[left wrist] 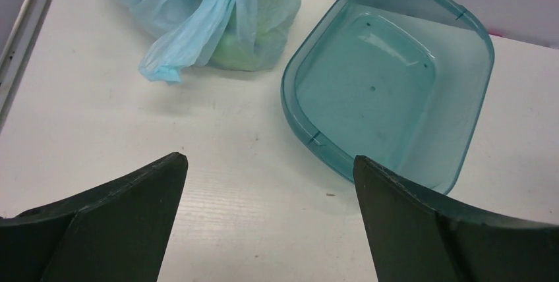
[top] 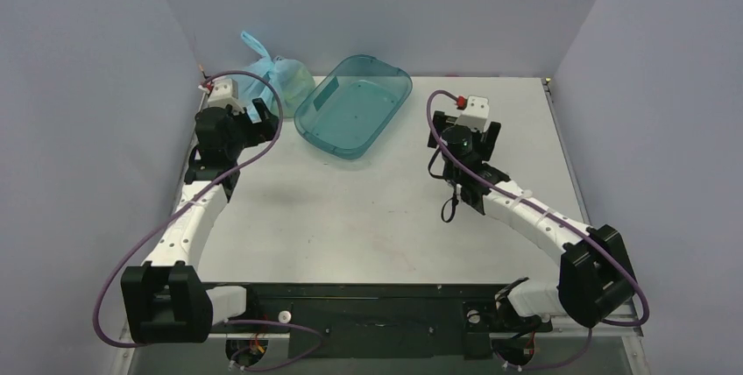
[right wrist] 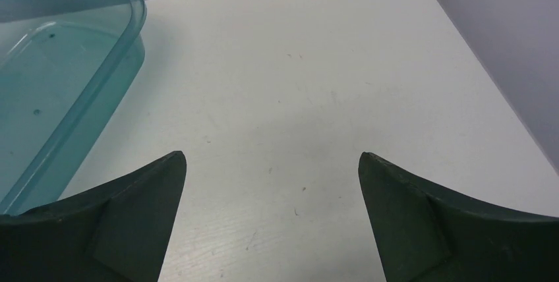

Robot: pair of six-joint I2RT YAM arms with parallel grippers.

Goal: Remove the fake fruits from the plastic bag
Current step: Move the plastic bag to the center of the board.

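Note:
The light blue plastic bag (top: 279, 80) sits at the back left of the table, handle loops up; in the left wrist view (left wrist: 198, 12) a loop hangs over its front. A green round fruit (left wrist: 254, 48) shows through the plastic; the grapes are hidden. My left gripper (top: 254, 121) is open and empty, just in front of the bag, fingers (left wrist: 118, 216) wide apart above bare table. My right gripper (top: 473, 116) is open and empty, right of the tub, over bare table (right wrist: 277, 163).
A rigid teal transparent tub (top: 355, 105) stands empty right of the bag, also in the left wrist view (left wrist: 389, 84) and at the left edge of the right wrist view (right wrist: 59, 78). Purple walls close in the back and sides. The table's right edge (right wrist: 488, 78) is near.

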